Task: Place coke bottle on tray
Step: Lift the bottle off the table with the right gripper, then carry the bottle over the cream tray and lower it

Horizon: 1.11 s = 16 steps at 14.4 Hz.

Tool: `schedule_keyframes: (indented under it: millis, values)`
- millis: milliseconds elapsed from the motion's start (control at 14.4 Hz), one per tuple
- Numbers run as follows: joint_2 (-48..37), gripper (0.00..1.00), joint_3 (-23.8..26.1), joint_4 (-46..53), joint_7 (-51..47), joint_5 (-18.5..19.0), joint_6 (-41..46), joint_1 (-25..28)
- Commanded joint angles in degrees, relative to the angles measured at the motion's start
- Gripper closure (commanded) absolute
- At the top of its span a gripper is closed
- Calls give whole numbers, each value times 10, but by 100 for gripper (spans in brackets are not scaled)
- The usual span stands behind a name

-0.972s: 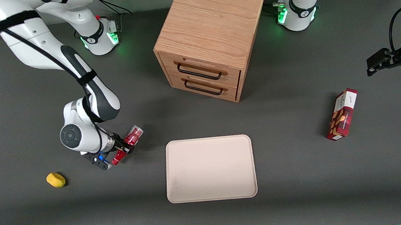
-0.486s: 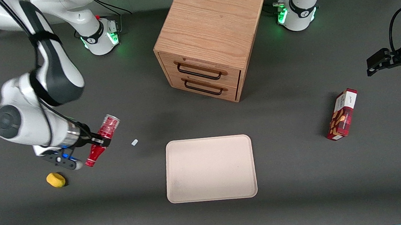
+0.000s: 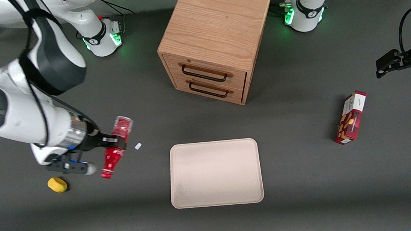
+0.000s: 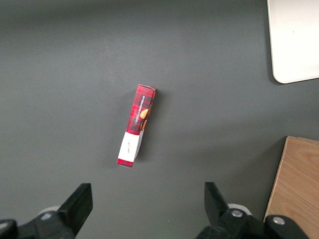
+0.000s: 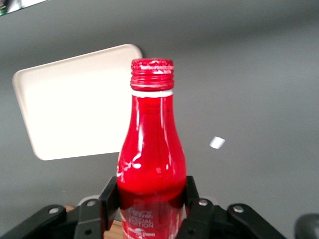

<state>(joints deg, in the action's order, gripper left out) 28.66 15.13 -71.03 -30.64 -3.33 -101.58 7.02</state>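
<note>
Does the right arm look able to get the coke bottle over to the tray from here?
Probably yes: the gripper holds the coke bottle above the table, beside the tray, with nothing between them.

- A red snack box [image 4: 136, 126] lies flat on my dark worktop [image 4: 209, 79], its pale end nearer the parked claw's fingers [image 4: 79, 204].
- One rounded corner of the beige tray [image 4: 294, 42] shows, well apart from the box.
- A slice of wood [image 4: 294, 189], probably the cabinet, sits near that corner.
</note>
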Motion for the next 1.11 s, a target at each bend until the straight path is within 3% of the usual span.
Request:
schedule_keyframes:
  millis: [0,417,1042]
  values:
    - [101,100,22,84,14,12,-39,17]
    - [238,100,35,81,13,120,-188,39]
    - [303,100,34,77,-7,167,-252,55]
